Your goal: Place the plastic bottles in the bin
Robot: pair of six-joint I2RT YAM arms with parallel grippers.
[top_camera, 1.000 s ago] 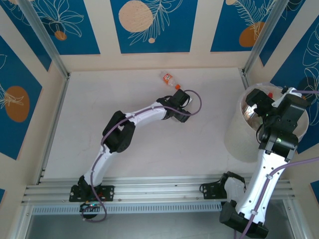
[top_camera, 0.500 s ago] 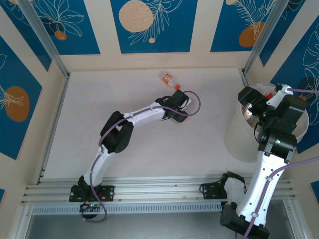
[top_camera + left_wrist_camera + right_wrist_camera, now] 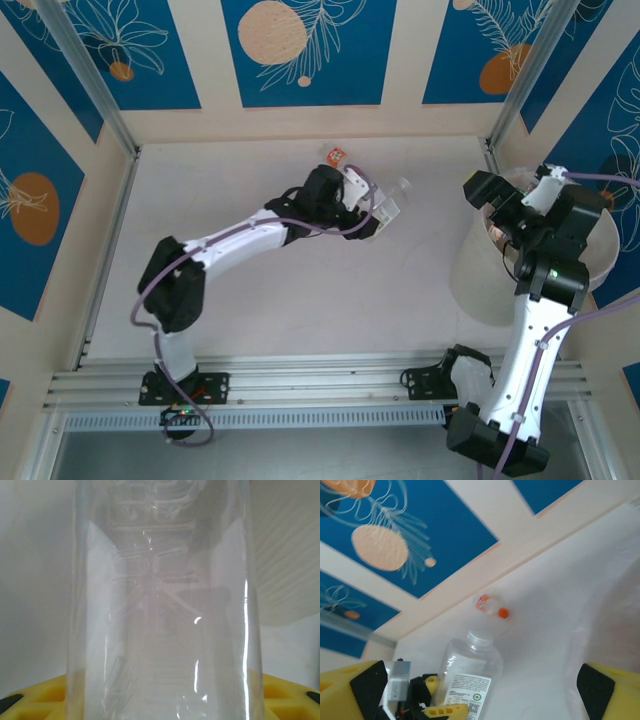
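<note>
- Left claw (image 3: 372, 212): clenched on a clear bottle (image 3: 392, 198) with a white label, neck pointing away from the arm; mid-surface (image 3: 330, 300), well apart from the bin (image 3: 475, 285).
- Orange-capped bottle (image 3: 335, 155): lying near the far wall, just behind the left arm.
- Right claw (image 3: 512, 197): released, fingers wide, empty, over the bin's left rim.
- Bin: at the right edge.
</note>
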